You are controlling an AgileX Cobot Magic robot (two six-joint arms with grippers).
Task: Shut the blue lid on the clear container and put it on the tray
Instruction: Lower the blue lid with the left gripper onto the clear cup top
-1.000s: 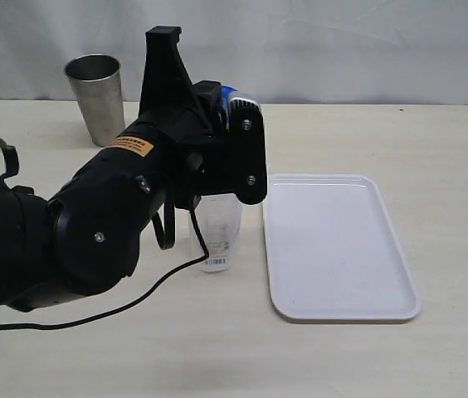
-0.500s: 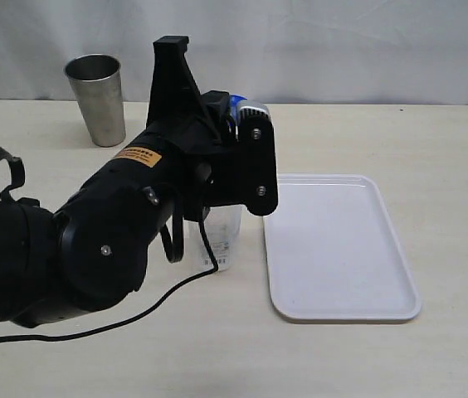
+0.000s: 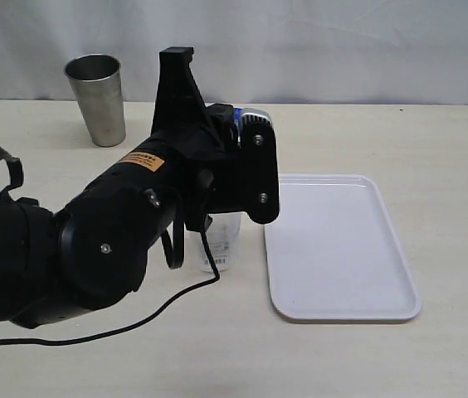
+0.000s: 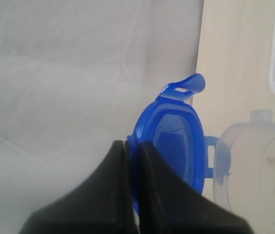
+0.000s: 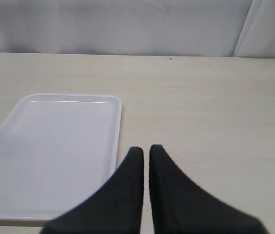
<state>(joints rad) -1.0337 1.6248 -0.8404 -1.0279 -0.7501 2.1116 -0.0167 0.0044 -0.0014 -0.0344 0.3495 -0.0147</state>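
The blue lid (image 4: 174, 141) is pinched by its rim in my left gripper (image 4: 133, 144), which is shut on it. In the exterior view only a sliver of the blue lid (image 3: 227, 112) shows above the black arm. The clear container (image 3: 221, 240) stands upright on the table just left of the tray (image 3: 338, 249); the arm hides its upper part. From the left wrist, the clear container (image 4: 254, 168) shows faintly beside the lid, joined to it by a blue hinge strap. My right gripper (image 5: 146, 148) is shut on nothing, above the table next to the tray (image 5: 49, 146).
A steel cup (image 3: 97, 98) stands at the back left of the table. A black cable (image 3: 134, 319) trails from the left arm across the table in front of the container. A white curtain closes off the back.
The left arm has shifted a little to the right with the lid in its grip, covering more of the container. The right gripper's state is unchanged.
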